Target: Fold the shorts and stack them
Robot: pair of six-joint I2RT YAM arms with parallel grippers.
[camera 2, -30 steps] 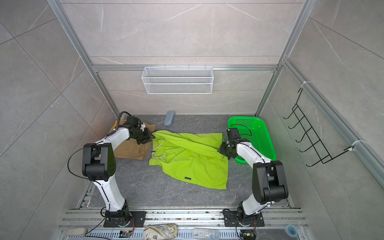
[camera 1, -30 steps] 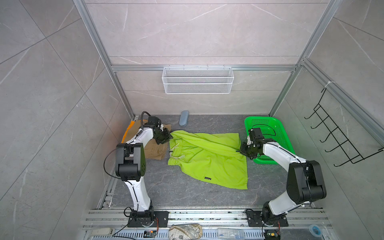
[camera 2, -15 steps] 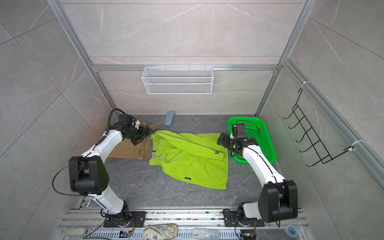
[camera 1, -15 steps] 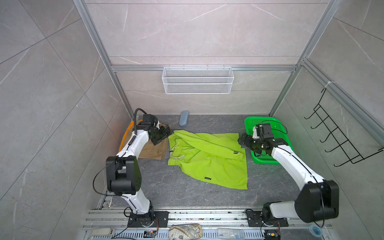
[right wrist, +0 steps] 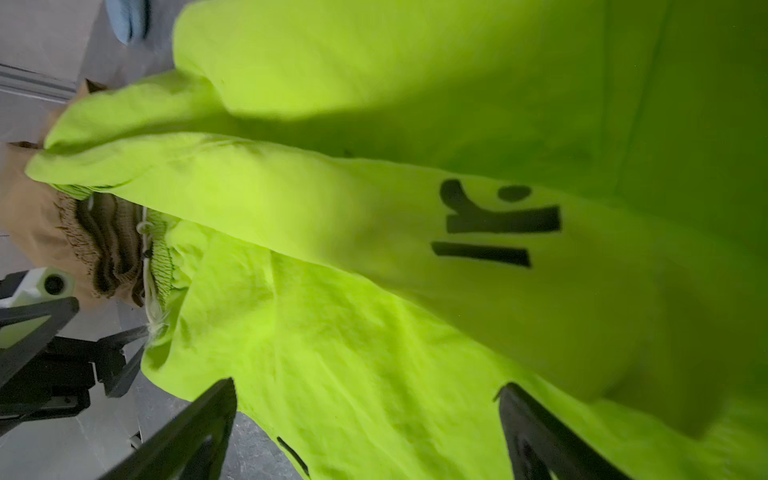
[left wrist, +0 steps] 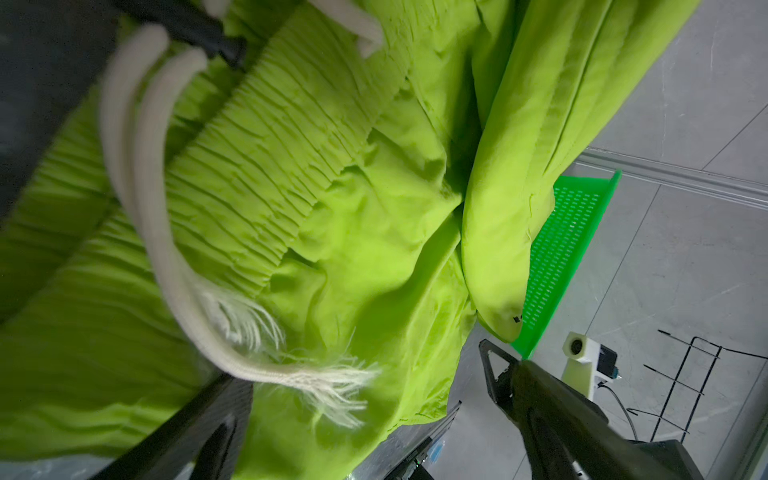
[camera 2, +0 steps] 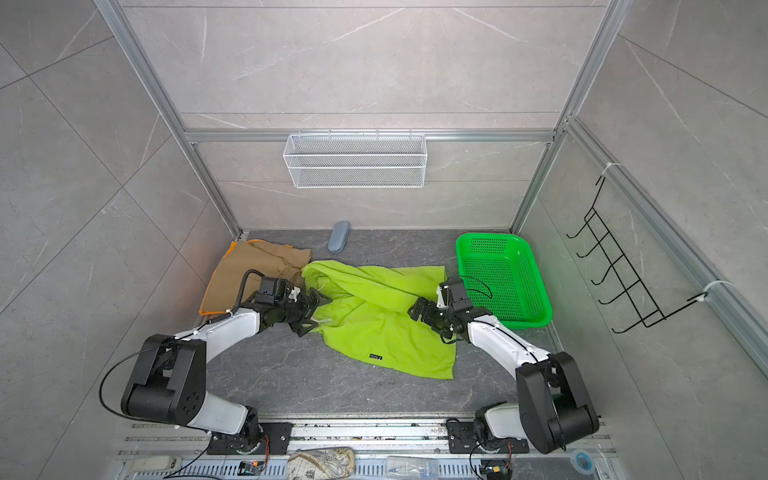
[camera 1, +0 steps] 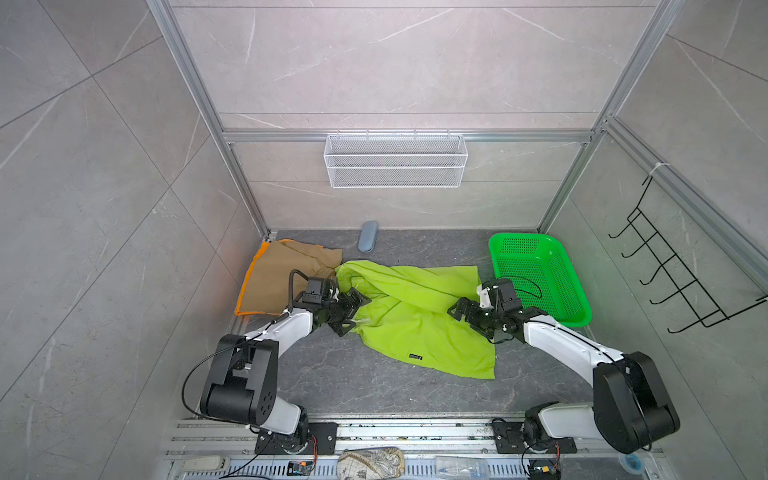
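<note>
In both top views the lime shorts (camera 1: 415, 320) lie rumpled on the tabletop (camera 1: 353, 382) just beside the basket (camera 1: 540, 239). Their long axis runs away from it toward the khaki shorts (camera 1: 286, 270), which lie on the orange shorts (camera 1: 248, 278). My left gripper (camera 1: 353, 316) stands wide at the waistband end, and my right gripper (camera 1: 469, 322) stands wide at the basket-side leg.

Left wrist: the drawstring (left wrist: 158, 232) crosses between the spread jaws, nothing pinched.

Right wrist: jaws apart over printed cloth, empty. I judge each arm nearest its own end.
</note>
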